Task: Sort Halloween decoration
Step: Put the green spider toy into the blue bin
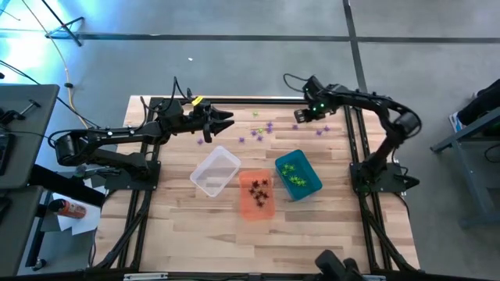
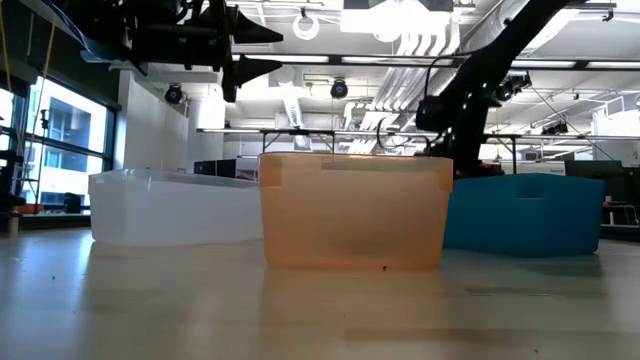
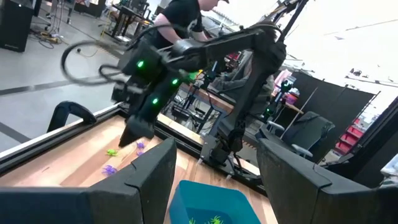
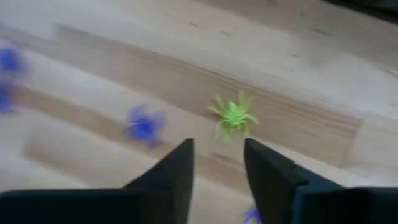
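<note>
Beyond right tool (image 4: 217, 163), fingers parted and empty, spiky green spider trinket (image 4: 234, 116), purple ones nearby

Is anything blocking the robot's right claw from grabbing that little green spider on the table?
Nothing visible. In the right wrist view the green spider lies on bare wood just beyond the right claw, whose fingers stand apart. The purple spiders sit off to the side, not in between.
</note>
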`<control>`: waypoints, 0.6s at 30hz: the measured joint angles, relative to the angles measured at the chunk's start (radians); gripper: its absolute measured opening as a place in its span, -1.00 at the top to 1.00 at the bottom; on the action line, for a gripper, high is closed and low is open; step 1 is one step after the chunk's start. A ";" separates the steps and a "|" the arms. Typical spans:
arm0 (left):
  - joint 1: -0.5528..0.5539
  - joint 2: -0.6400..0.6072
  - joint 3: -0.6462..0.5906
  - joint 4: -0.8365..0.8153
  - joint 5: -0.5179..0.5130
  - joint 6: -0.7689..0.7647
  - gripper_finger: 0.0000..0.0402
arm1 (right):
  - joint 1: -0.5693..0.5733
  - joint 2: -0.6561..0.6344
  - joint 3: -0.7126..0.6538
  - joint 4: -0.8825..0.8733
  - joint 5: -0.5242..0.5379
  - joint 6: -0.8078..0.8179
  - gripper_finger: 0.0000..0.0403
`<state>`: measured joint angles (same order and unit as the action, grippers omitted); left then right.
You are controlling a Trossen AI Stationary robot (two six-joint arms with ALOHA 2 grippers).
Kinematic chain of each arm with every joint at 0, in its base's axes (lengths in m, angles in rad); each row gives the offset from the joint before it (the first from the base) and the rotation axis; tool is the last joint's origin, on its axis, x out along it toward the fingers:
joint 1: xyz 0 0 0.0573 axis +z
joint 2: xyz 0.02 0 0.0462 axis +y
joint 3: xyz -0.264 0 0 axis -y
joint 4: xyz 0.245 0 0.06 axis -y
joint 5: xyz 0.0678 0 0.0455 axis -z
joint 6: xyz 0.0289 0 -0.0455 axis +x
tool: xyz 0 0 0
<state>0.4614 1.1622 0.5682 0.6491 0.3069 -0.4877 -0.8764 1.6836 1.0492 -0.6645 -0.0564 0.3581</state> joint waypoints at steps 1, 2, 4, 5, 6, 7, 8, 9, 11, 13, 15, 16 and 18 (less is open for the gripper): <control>0.000 0.000 0.000 0.000 0.000 0.000 -0.04 | 0.000 0.020 0.000 0.002 0.020 -0.003 0.28; 0.000 0.000 0.000 0.000 0.000 0.000 -0.04 | 0.000 0.037 0.000 0.005 0.043 -0.009 0.19; 0.000 0.000 0.000 0.000 0.000 0.000 -0.04 | -0.001 0.060 0.000 0.019 0.060 -0.016 0.05; 0.000 0.000 0.000 0.000 0.000 -0.001 -0.04 | -0.001 0.068 0.000 0.032 0.064 -0.025 -0.01; 0.000 0.000 0.000 0.000 0.000 -0.001 -0.04 | -0.001 0.075 0.000 0.044 0.065 -0.035 -0.05; 0.000 0.000 0.000 -0.001 -0.001 0.000 -0.04 | -0.001 0.081 0.000 0.054 0.064 -0.045 -0.09; 0.000 0.000 0.000 -0.001 -0.002 0.000 -0.04 | 0.001 0.084 0.000 0.063 0.064 -0.050 -0.11; 0.000 0.000 0.000 -0.001 -0.003 0.000 -0.04 | 0.004 0.086 0.000 0.070 0.064 -0.052 -0.12; 0.000 0.000 0.000 -0.001 -0.006 0.000 -0.04 | 0.008 0.097 0.001 0.068 0.070 -0.053 -0.13; 0.000 0.000 0.000 -0.002 -0.006 -0.002 -0.04 | 0.008 0.113 0.001 0.059 0.074 -0.052 -0.12; 0.000 0.000 0.000 -0.002 -0.011 -0.005 -0.04 | 0.007 0.128 0.001 0.069 0.075 -0.038 -0.11; 0.000 0.000 0.000 -0.002 -0.016 -0.005 -0.04 | 0.007 0.132 0.002 0.074 0.075 -0.024 -0.11; 0.000 0.000 0.000 -0.002 -0.035 -0.005 -0.04 | 0.008 0.139 0.003 0.083 0.082 -0.013 -0.09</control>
<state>0.4614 1.1622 0.5682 0.6468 0.2719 -0.4931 -0.8688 1.8222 1.0519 -0.5812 0.0256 0.3447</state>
